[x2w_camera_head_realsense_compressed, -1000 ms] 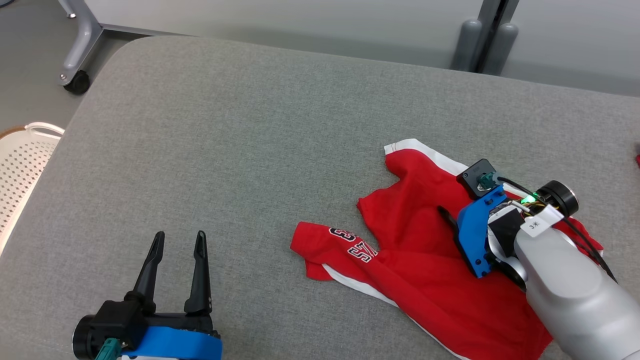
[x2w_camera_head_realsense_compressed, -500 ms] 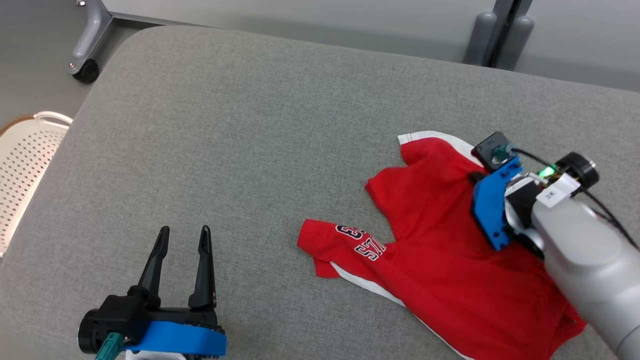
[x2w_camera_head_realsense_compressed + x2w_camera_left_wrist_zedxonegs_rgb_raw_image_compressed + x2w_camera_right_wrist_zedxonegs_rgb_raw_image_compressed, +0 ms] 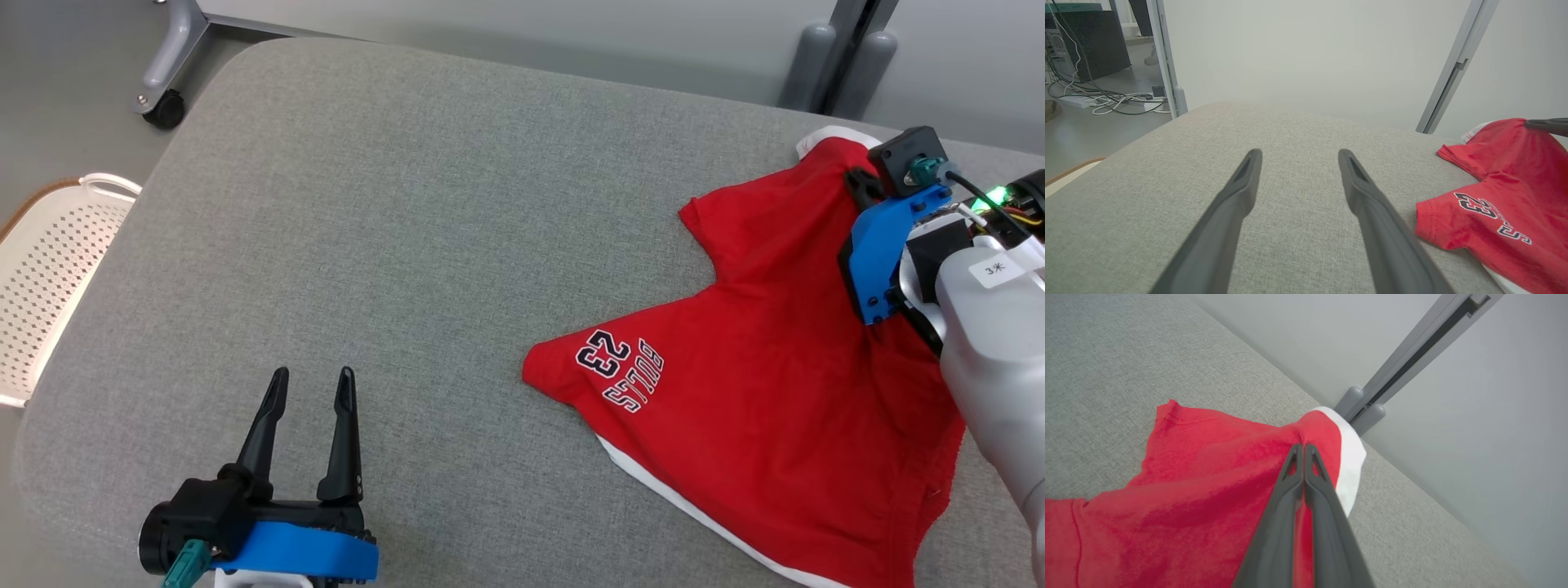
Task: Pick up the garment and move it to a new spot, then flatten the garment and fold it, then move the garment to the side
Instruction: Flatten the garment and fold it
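Note:
The garment (image 3: 759, 400) is a red jersey with white trim and dark "BULLS 23" lettering, spread over the right part of the grey padded table (image 3: 424, 212). My right gripper (image 3: 857, 181) is shut on a fold of the garment near its white-edged corner and lifts that part off the surface. In the right wrist view the right gripper (image 3: 1303, 447) pinches the red cloth (image 3: 1208, 477), fingers pressed together. My left gripper (image 3: 312, 377) stands open at the lower left, well left of the garment. The left gripper (image 3: 1298, 153) has nothing between its fingers, with the garment (image 3: 1506, 196) to its right.
A white perforated basket (image 3: 49, 269) stands on the floor left of the table. A castor leg (image 3: 167, 102) and grey posts (image 3: 841, 61) lie beyond the far edge. Cables (image 3: 1106, 100) lie on the floor in the left wrist view.
My right gripper closed on the garment and pulled it up and toward the far right, unfolding the cloth so the lettering now shows in full. The head camera has shifted. The left gripper stays open.

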Robot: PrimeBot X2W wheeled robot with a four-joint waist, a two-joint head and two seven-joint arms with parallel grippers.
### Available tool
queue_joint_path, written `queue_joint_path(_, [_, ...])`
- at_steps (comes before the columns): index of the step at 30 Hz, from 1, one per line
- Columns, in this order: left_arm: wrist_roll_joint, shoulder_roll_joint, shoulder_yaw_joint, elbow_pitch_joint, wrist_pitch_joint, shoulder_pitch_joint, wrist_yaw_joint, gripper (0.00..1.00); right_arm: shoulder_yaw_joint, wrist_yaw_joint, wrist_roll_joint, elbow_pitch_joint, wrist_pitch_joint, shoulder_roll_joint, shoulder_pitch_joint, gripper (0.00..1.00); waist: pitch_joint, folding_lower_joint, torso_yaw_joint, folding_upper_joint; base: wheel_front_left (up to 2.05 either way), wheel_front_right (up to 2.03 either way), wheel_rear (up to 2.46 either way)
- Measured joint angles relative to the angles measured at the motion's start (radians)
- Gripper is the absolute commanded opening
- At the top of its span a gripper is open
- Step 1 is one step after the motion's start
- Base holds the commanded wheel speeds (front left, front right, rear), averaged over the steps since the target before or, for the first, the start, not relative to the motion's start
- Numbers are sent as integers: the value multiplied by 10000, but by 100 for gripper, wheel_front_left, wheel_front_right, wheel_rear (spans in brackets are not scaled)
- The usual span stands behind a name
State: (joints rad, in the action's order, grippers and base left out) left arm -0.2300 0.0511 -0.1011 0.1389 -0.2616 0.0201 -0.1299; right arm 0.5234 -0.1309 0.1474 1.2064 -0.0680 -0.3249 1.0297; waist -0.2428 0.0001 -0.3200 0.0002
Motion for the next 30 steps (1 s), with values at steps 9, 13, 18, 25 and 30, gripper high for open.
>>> queue_joint_path(9, [46,0,132,23,0,-150,0,100,-1099,0,-408,364,-1229,418,-147,100,274,-1,319,-1,0,0,0])
queue_joint_path(13, [205,-4,265,38,0,-345,0,100,-1745,0,-92,33,-1822,662,-678,100,632,-1,625,-1,0,0,0])
queue_joint_path(18, [293,-2,443,12,0,-576,0,100,-2353,0,336,-1413,-1923,700,-1725,100,962,-2,895,-2,0,0,0])
queue_joint_path(25, [454,2,901,-148,0,-1034,0,100,-3561,2,612,-4926,-1935,708,-5069,100,1349,-3,1534,-3,0,0,0])
queue_joint_path(30, [535,-6,1012,-226,0,-1186,0,100,-4297,2,502,-6654,-1933,1078,-7375,100,1463,-2,1908,-3,0,0,0])
